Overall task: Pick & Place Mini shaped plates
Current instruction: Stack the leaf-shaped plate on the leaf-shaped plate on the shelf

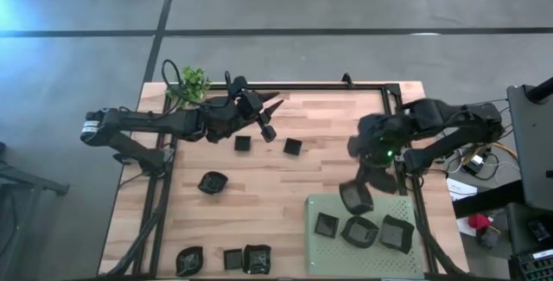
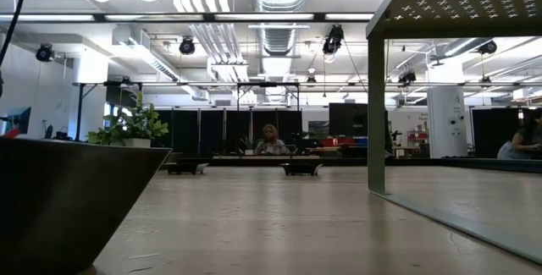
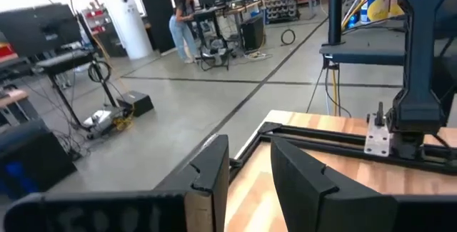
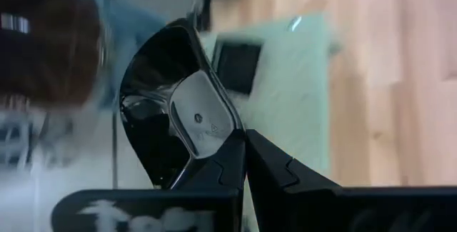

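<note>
In the low view, a big dark plate (image 2: 68, 203) is cut off by the left and bottom edges. In the right wrist view, the right end effector (image 4: 245, 143) grips a shiny dark plate (image 4: 153, 107), and all behind it is blurred. The far plates (image 2: 301, 168) look too small to tell their shape.

table top (image 1: 259, 194): light wood with visible grain, smooth and matt
table frame (image 1: 346, 88): black metal bars
raised stand: pale green, perforated and matt
held plate (image 4: 153, 96): black and glossy, with bright reflections on its rim, probably glazed or plastic
plates on the wood (image 1: 212, 182): dark with a slight shine
right gripper (image 4: 245, 143): fingers of matt black plastic
left gripper (image 3: 246, 175): dark, matt fingers
floor (image 1: 346, 0): grey, smooth, a little shiny
</note>
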